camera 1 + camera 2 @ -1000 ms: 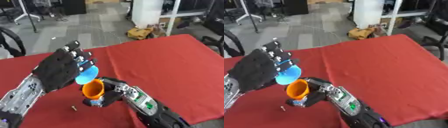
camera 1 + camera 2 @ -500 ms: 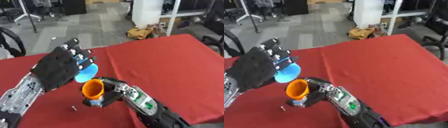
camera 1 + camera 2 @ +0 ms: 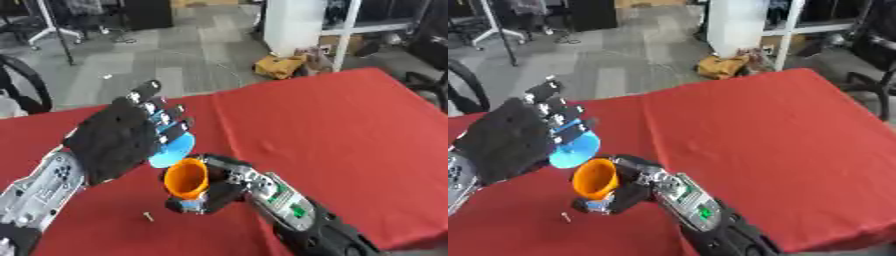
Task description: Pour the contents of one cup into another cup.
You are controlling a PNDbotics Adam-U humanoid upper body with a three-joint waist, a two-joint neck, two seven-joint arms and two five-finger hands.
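My right hand [image 3: 223, 185] is shut on an orange cup [image 3: 186, 178], holding it low over the red table [image 3: 350, 130] with its mouth tipped toward the left. My left hand [image 3: 122, 137] is raised just left of it, back of the hand toward the camera, fingers curled round a blue cup [image 3: 174, 148]. The blue cup's rim shows below and right of the left hand's fingers, right above the orange cup's mouth. What is inside the blue cup is hidden. A small pale bit [image 3: 147, 216] lies on the cloth below the cups.
The red cloth spreads wide to the right and back. Beyond the far table edge are a grey floor, a cardboard box [image 3: 278, 66], a white pillar [image 3: 297, 22] and office chairs.
My left hand with the blue cup has stayed where it was. The orange cup stays in the same place in my right hand.
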